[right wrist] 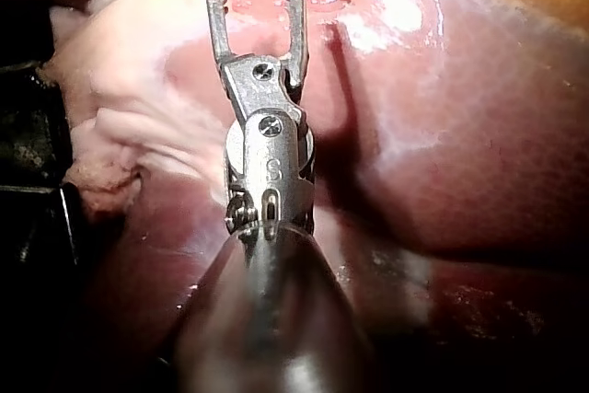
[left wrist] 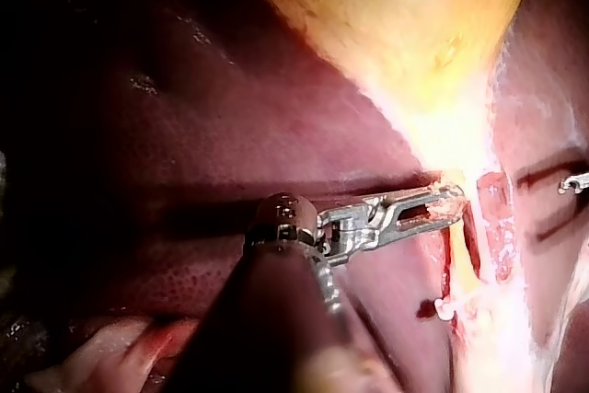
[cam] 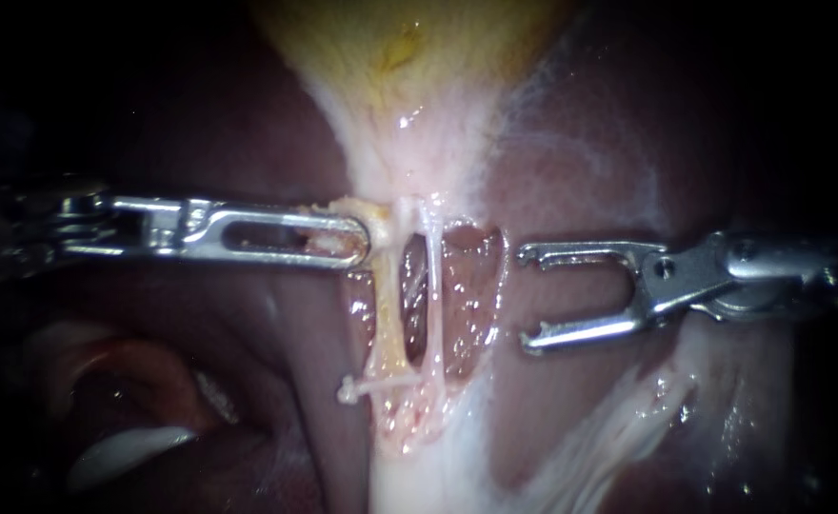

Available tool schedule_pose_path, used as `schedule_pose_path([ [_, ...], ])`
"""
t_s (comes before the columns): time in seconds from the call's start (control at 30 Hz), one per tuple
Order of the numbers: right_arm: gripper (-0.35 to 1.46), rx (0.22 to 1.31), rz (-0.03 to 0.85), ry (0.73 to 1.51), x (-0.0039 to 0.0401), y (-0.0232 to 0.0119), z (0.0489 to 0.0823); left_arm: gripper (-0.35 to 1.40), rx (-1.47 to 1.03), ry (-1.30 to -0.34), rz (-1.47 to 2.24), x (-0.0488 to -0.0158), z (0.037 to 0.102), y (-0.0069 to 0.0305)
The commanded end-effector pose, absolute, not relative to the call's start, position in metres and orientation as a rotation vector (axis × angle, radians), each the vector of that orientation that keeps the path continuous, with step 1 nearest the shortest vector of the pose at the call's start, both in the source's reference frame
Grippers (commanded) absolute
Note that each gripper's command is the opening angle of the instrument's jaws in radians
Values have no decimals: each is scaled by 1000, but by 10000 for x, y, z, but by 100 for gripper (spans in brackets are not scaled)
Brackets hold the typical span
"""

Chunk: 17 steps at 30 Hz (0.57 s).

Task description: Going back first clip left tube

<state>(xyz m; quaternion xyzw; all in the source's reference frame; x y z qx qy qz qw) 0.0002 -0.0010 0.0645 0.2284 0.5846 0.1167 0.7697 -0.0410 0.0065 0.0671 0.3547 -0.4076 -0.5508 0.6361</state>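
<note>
Here, the gallbladder [cam: 409, 48] narrows to a pale neck over the dark red liver [cam: 200, 124], which fills the view out to its dim edges. Below the neck an opening in the tissue shows two strands: the yellowish left tube [cam: 388, 314] and the thinner, whitish right tube [cam: 434, 286], apart from each other for most of their length. A small pale clip [cam: 371, 387] lies across the lower end of the left tube, its knobbed end sticking out beyond that tube.

The left instrument [cam: 362, 240] reaches in level, its end effector clenched on pale tissue [cam: 373, 211] at the top of the left tube, well above the clip. The right instrument [cam: 525, 298] sits beside the opening on the right tube's side. Its hooked jaws are spread wide and hold nothing, clear of both tubes and apart from the clip.
</note>
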Motion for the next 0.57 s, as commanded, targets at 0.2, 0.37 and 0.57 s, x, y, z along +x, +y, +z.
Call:
schedule_pose_path([
  [0.2, 50, 492, 248, 1269, 2, -10, 645, -35, 807, -927, -1256, -411, 684, 70],
  [0.37, 50, 492, 248, 1269, 2, -10, 644, -35, 809, -924, -1254, -416, 686, 69],
  [0.57, 50, 493, 249, 1270, 2, -10, 643, -35, 808, -924, -1254, -417, 687, 68],
])
